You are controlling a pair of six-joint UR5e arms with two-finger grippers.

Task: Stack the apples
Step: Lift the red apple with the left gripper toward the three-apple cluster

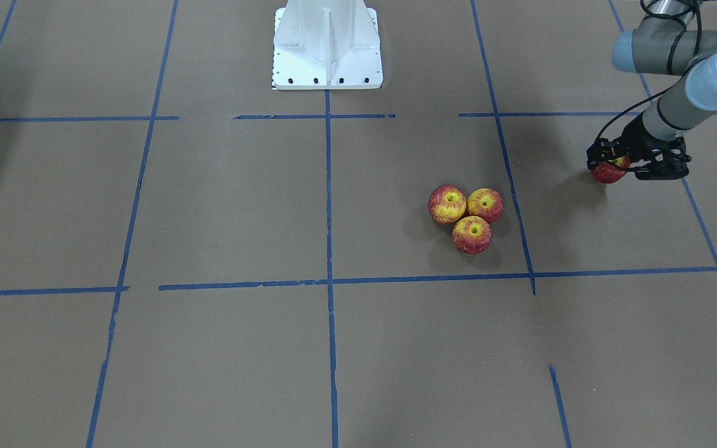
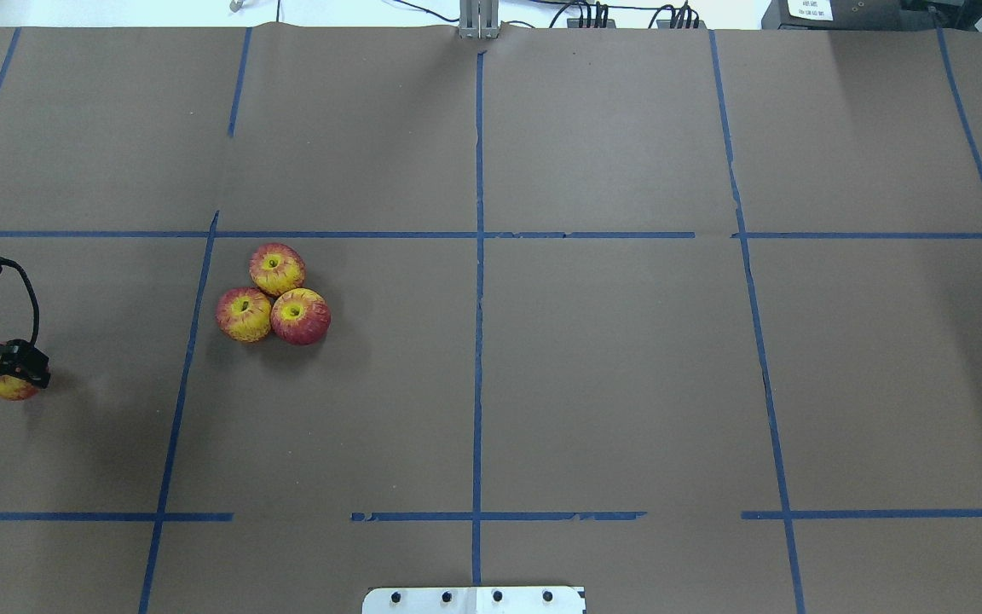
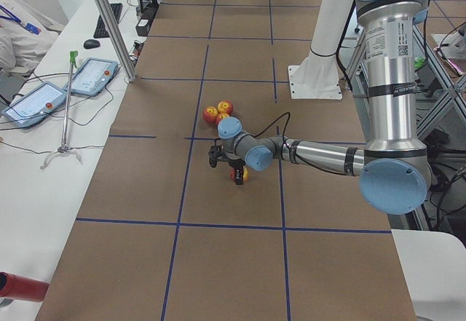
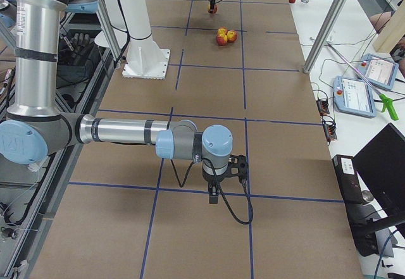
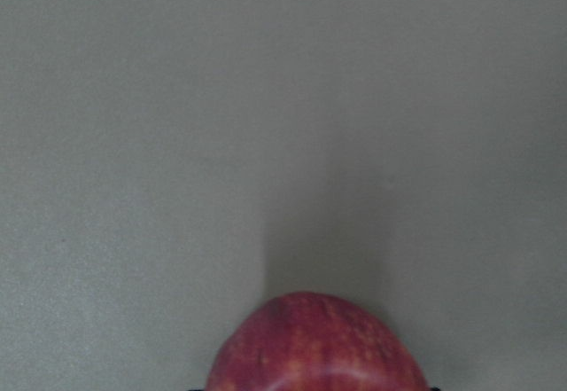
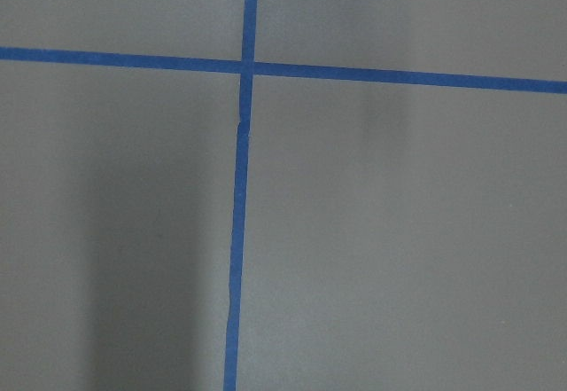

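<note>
Three red-yellow apples sit touching in a tight cluster on the brown table: one [image 1: 447, 204], one [image 1: 485, 205] and one [image 1: 472, 234]. The cluster also shows in the overhead view [image 2: 277, 269]. My left gripper [image 1: 611, 167] is shut on a fourth apple [image 1: 609, 175], low at the table near its left edge and well apart from the cluster. That apple fills the bottom of the left wrist view [image 5: 319, 347] and shows in the overhead view [image 2: 7, 389]. My right gripper [image 4: 215, 195] hangs over bare table far from the apples. It is open.
The white robot base [image 1: 327, 50] stands at the table's robot side. Blue tape lines [image 2: 478, 341] grid the brown table. A metal pole [image 3: 109, 22] and side tables with tablets [image 3: 91, 77] stand beyond the far edge.
</note>
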